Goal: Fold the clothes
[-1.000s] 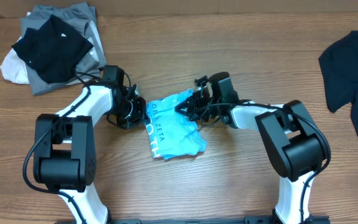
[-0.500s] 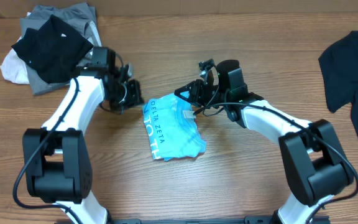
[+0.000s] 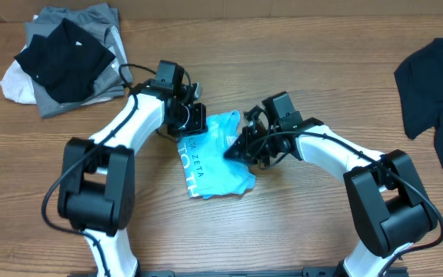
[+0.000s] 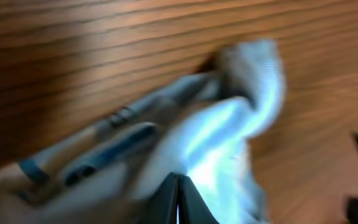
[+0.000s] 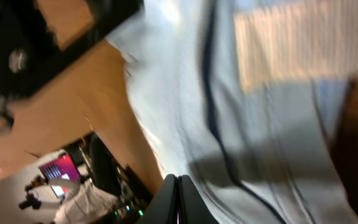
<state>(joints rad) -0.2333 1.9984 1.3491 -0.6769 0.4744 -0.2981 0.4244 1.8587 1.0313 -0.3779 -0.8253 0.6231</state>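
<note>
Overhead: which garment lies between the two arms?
The light-blue lettered T-shirt at centre, left gripper and right gripper at its edges. The black-and-grey pile sits top left, the black shirt far right.

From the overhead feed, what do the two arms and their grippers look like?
The left arm and right arm match: white rounded links between bulky black joint housings, thin black cables looping alongside. The left gripper and right gripper are black; no markings show.

Left arm (image 3: 141,115) bent inward, left gripper (image 3: 193,121) with jaws closed, right arm (image 3: 329,146) stretched inward, right gripper (image 3: 237,150) with jaws closed
</note>
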